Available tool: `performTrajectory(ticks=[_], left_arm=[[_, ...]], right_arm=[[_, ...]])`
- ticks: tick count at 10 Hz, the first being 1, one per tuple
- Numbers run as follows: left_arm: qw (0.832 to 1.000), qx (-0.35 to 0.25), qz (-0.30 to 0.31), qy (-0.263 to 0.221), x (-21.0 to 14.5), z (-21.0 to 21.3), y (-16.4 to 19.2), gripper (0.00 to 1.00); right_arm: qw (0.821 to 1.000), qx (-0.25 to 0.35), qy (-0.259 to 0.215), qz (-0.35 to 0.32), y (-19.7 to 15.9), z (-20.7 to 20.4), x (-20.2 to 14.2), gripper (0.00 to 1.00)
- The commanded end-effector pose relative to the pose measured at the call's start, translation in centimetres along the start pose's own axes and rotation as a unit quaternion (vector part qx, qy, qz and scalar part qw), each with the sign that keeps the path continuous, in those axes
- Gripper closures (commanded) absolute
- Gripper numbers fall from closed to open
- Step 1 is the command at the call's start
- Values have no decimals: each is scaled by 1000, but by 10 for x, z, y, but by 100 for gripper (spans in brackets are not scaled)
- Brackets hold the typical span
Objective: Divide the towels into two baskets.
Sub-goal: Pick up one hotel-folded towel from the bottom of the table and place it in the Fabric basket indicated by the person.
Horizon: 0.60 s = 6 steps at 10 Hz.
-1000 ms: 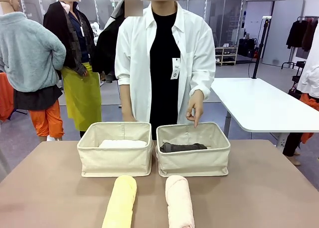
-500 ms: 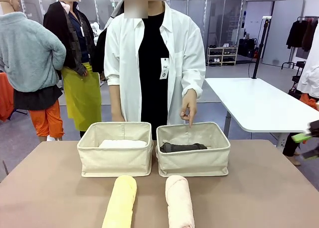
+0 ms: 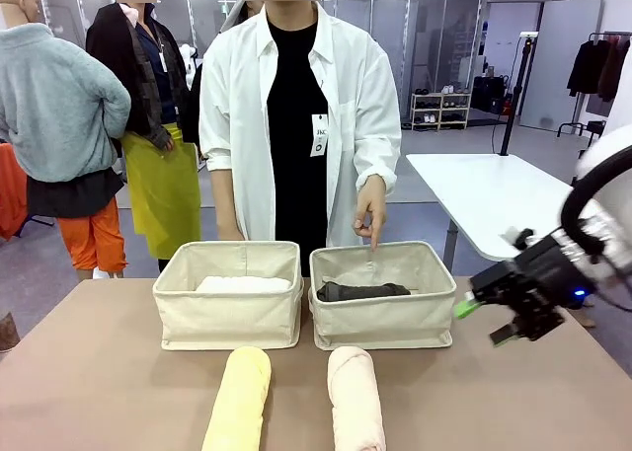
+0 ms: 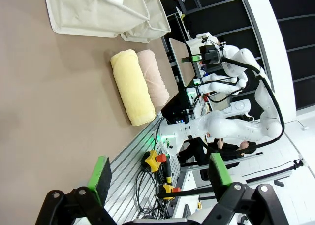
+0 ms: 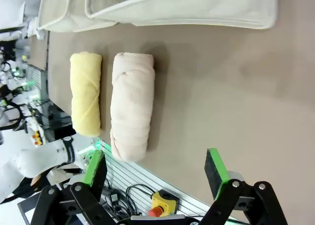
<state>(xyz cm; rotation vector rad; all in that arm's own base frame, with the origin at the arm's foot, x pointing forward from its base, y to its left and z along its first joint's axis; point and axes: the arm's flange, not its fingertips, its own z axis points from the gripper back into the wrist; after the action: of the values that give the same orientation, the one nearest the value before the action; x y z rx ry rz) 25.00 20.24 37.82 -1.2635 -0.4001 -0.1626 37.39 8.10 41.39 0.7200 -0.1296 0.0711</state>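
Note:
Two cream canvas baskets stand side by side mid-table. The left basket holds a white towel; the right basket holds a dark grey towel. In front of them a pale yellow towel and a pale pink towel lie rolled on the table. My right gripper hovers open to the right of the right basket. Its wrist view has the pink towel and the yellow towel ahead of its open jaws. My left gripper is open, far from the yellow towel.
A person in a white shirt stands behind the baskets, one hand pointing a finger down over the right basket. The brown table has free room on both sides of the rolled towels. A white table stands beyond.
My right arm has come in from the right edge toward the right basket. The person has shifted left, the pointing hand staying over the right basket. The towels have not moved.

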Motion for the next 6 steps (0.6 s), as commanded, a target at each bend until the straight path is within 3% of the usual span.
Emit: performTrajectory(ticks=[1,6], left_arm=[[1000,-4,-5,-2,-4,1,-4,0],[1000,-4,-5,-2,-4,1,-4,0]], right_arm=[[999,-29,17,-4,21,-42,-1,0],[995,-83,57,16,59,-119,-5,0]])
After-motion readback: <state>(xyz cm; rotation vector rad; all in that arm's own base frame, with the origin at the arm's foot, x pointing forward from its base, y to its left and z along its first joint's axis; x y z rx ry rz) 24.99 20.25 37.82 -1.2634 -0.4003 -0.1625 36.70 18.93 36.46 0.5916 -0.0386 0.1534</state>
